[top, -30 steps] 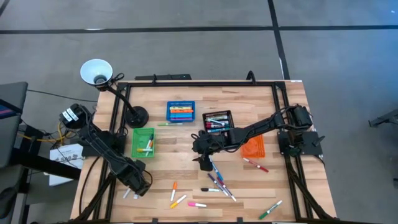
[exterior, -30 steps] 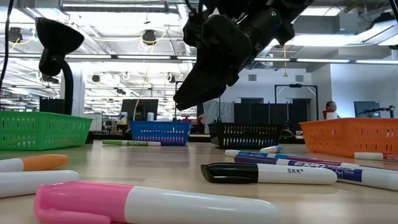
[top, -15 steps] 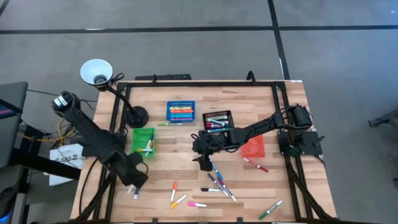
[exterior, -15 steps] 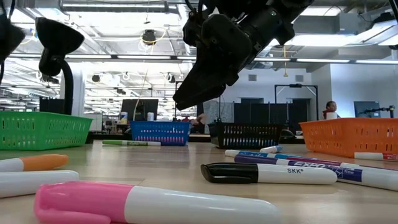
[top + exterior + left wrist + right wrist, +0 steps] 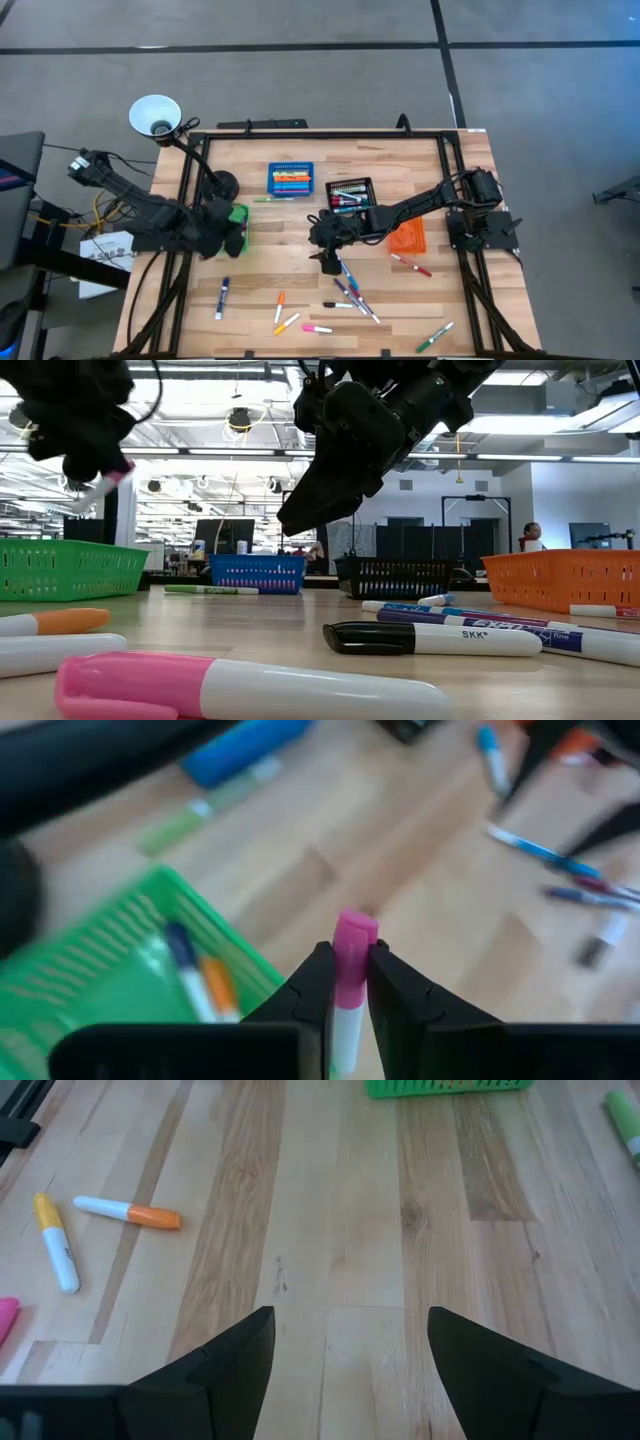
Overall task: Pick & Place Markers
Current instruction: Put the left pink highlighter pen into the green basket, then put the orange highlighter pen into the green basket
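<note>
My left gripper (image 5: pixel 222 235) hovers over the green bin (image 5: pixel 238 214), shut on a pink-capped white marker (image 5: pixel 352 952); the low view shows that marker (image 5: pixel 105 482) high above the table. The bin (image 5: pixel 110 970) holds a blue and an orange marker. My right gripper (image 5: pixel 328 262) hangs open over bare wood at mid-table, touching nothing (image 5: pixel 350 1340). Loose markers lie flat on the near half: a blue one (image 5: pixel 222 297), an orange one (image 5: pixel 280 299), a pink one (image 5: pixel 318 328), a cluster (image 5: pixel 350 293), a red one (image 5: pixel 410 264) and a green one (image 5: pixel 435 337). My left gripper pinches the marker between its two fingers (image 5: pixel 312 982) where the pink cap (image 5: pixel 354 938) meets the white barrel. The marker lies along the fingers, the cap sticking out past their tips. It is lifted clear, tilted, above the green bin.
A blue bin (image 5: pixel 290 180), a black bin (image 5: pixel 349 194) and an orange bin (image 5: pixel 407 237) sit on the far half. A lamp base (image 5: pixel 218 185) stands beside the green bin; a green marker (image 5: pixel 265 199) lies near it. Bare wood shows left of the right gripper.
My left arm has risen from the table's near left corner and swung toward the far side to above the green bin, carrying the pink-capped marker lifted clear. A blue marker now shows on the wood where the gripper was. My right arm has kept still.
</note>
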